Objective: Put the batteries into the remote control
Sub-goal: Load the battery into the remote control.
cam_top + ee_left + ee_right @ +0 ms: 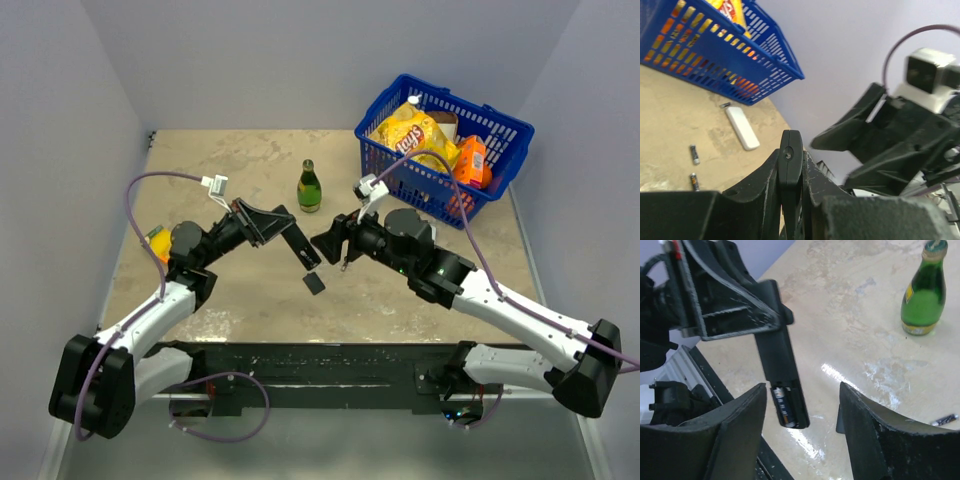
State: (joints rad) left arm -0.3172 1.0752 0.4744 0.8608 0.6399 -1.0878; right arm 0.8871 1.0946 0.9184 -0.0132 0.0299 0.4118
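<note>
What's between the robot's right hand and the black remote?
Just air. In the right wrist view, the slim black bar-shaped remote control, one small battery in its open end, hangs before the open right hand; bare beige table shows behind.

The left gripper (771, 316) clamps a slim black rectangular remote control (777, 362), one dark-and-silvery cylindrical battery (782, 407) seated in its open compartment, framed by the right gripper (801, 399) with fingers spread. A green glass bottle (923, 295) stands upright on the beige tabletop (850, 315); another battery (945, 419) lies loose.

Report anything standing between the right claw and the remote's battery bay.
Nothing visible does. The right claw is open and empty, and the remote hangs straight ahead of it, bay uncovered, with one battery already inside.
</note>
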